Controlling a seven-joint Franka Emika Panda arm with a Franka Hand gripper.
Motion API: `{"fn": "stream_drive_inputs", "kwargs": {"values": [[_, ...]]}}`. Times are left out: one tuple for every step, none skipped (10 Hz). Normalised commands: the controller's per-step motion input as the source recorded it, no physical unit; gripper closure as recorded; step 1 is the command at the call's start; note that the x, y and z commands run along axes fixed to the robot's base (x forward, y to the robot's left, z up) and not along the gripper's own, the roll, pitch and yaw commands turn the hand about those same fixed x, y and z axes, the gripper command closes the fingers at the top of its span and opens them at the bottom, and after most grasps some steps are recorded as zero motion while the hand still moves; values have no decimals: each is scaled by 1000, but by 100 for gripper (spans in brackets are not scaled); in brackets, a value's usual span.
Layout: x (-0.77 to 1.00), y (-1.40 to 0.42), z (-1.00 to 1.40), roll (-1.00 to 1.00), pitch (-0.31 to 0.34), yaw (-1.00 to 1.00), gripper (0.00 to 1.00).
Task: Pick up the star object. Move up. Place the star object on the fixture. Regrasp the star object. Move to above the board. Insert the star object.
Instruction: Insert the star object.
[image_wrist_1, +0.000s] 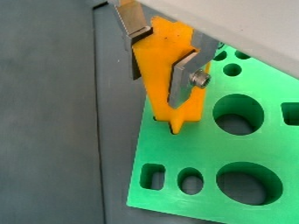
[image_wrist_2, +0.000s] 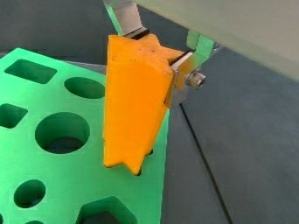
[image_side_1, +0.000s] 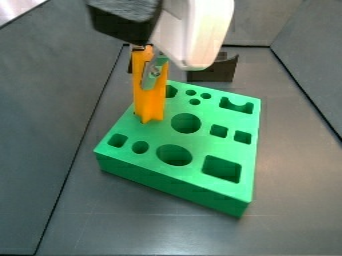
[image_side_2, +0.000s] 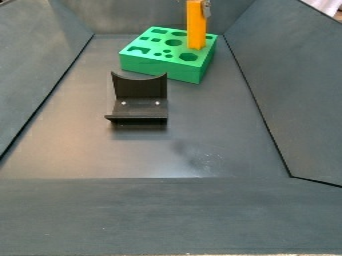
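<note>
End effector (image_wrist_1: 163, 54): over corner of board, silver fingers (image_wrist_2: 184, 68) clamped on upper part of star object, one plate each side

Star object (image_side_1: 147, 93): orange ridged bar, upright, lower tip in or at cut-out hole near board edge; depth of entry cannot tell; seen standing on board in both side views (image_side_2: 195, 25)

Board (image_side_1: 201, 165): bright-green slab, round, square, hexagon holes, flat on grey floor (image_side_2: 201, 140)

Fixture (image_side_2: 138, 97): dark bracket on base plate, on floor, well apart from board, bare
</note>
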Motion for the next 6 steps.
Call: {"fn": "stream_drive_inputs", "kwargs": {"values": [[-60,9,-203,51,394,-731,100],[-60,11,-200,51,394,-731,100],[-57,11,-200,50,394,-731,100],[-17,97,-457,0,329,-840,100],[414,-394,-366,76,354,-146,100],[-14,-94,-317,-196,331,-443,100]]}}
